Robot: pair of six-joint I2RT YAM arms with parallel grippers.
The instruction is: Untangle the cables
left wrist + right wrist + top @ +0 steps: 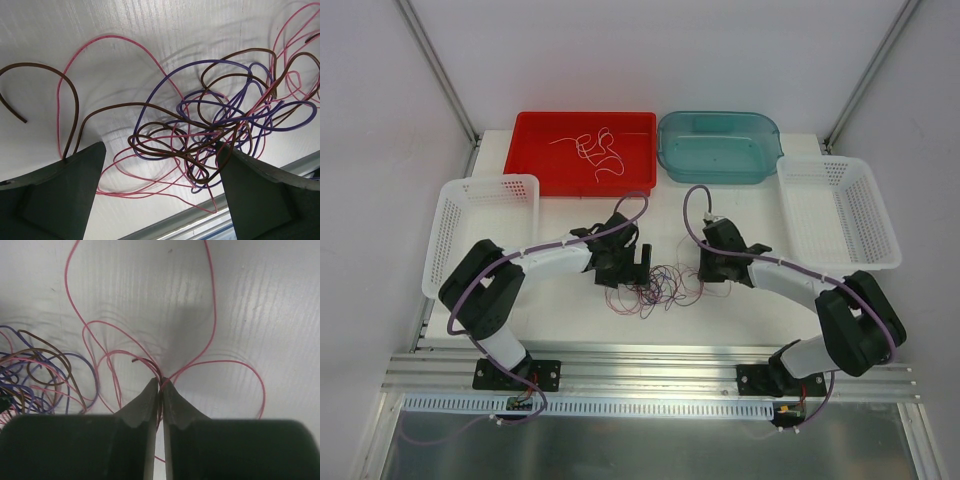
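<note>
Cables (655, 285) lie tangled near the middle of the counter's (670, 215) front edge. My left fingers (60, 195) stand wide above them; only the right wrist view shows my right fingers (140, 415) pinching a pink strand (167, 376).

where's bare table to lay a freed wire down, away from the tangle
Bare white tabletop lies between the red plastic tray, the teal tub and the tangle of thin coloured cables; another strip runs from the tangle to the near rail. Crowded: between the left gripper and right gripper.
</note>
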